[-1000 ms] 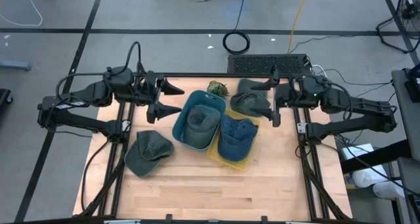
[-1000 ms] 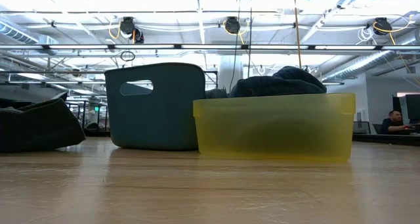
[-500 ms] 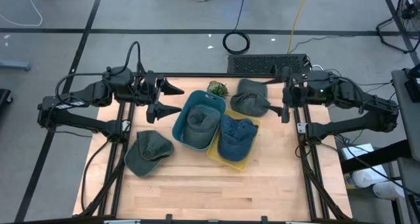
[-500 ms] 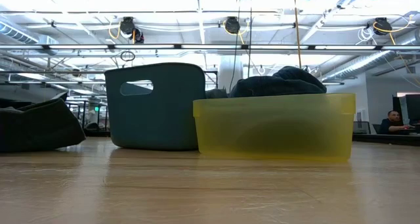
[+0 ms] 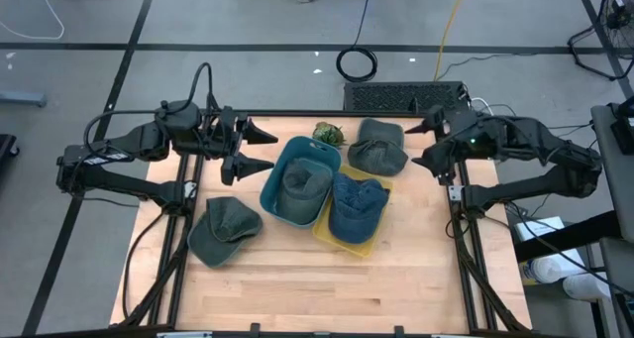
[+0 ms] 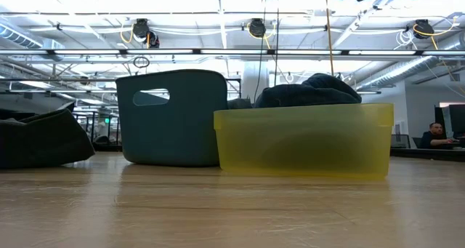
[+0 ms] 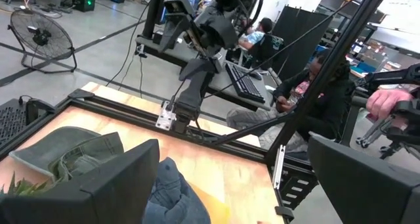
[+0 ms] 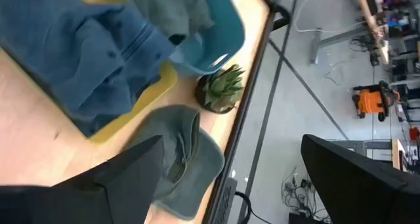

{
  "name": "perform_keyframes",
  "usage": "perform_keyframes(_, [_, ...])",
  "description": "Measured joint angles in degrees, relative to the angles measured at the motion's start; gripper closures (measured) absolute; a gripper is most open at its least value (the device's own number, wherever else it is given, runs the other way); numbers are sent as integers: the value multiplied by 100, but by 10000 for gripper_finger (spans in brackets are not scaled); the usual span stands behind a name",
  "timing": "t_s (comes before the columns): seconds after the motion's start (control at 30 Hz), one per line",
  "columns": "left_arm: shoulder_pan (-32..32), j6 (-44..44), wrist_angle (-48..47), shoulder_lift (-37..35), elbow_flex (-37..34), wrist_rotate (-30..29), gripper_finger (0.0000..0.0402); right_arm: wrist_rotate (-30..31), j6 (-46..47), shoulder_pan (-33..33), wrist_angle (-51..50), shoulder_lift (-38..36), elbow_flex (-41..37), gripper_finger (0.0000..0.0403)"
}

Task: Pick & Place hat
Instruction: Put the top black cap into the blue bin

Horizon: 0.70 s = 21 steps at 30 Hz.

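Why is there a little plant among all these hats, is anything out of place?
Only the small plant at the table's far edge looks odd among hats. Two hats sit in bins; two lie loose on the table. Nothing spilled or damaged.

You won't find any writing to read here: no labels, brand names, numbers or signs show on the hats, the bins, the arms or the counter, and nothing in the room beyond is legible either.
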Motion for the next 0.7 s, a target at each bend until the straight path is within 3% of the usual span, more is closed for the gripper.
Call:
perform_keyframes(0.43, [0,-3,502,0,-2,-10,7,-7,-1023,0,-1435,368,0,57])
perform_keyframes(0.7, [0,-7,688,0,-2,-44,7,-318,-1068,71,-1576,376,0,57])
